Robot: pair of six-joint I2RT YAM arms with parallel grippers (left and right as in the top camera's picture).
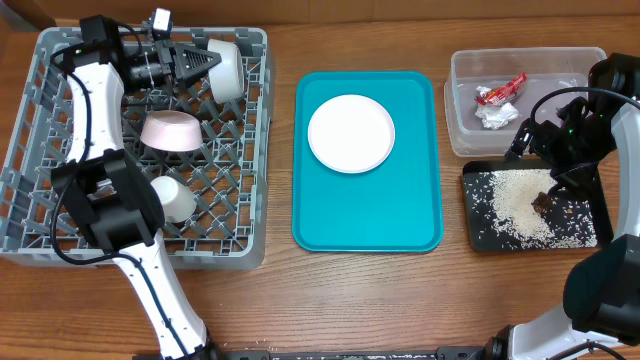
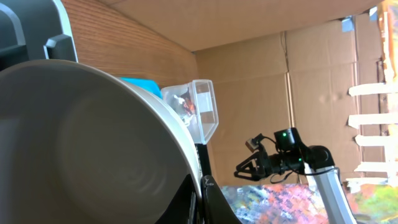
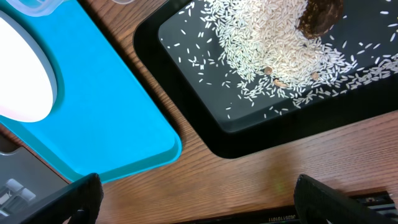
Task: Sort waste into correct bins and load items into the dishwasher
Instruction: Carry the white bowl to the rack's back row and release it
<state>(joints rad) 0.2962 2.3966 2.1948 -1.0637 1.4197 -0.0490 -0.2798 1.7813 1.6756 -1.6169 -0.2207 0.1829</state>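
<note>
Clamping the rim of the greyish bowl (image 1: 228, 70), the left claw (image 1: 205, 62) holds it on edge at the far side of the dish rack (image 1: 30, 180). The pinkish bowl (image 1: 172, 131) and the cup (image 1: 176, 199) also sit in the rack. The plate (image 1: 350, 133) lies on the teal tray (image 1: 365, 215). The right claw (image 3: 199, 202), spread wide and empty, hangs above the black tray (image 3: 205, 130) holding rice (image 1: 515, 210) and a brown lump (image 1: 545, 202).

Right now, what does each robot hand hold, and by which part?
The left hand grips the small greyish round bowl by its rim, over the grey plastic dish rack. The open right hand holds nothing.
</note>
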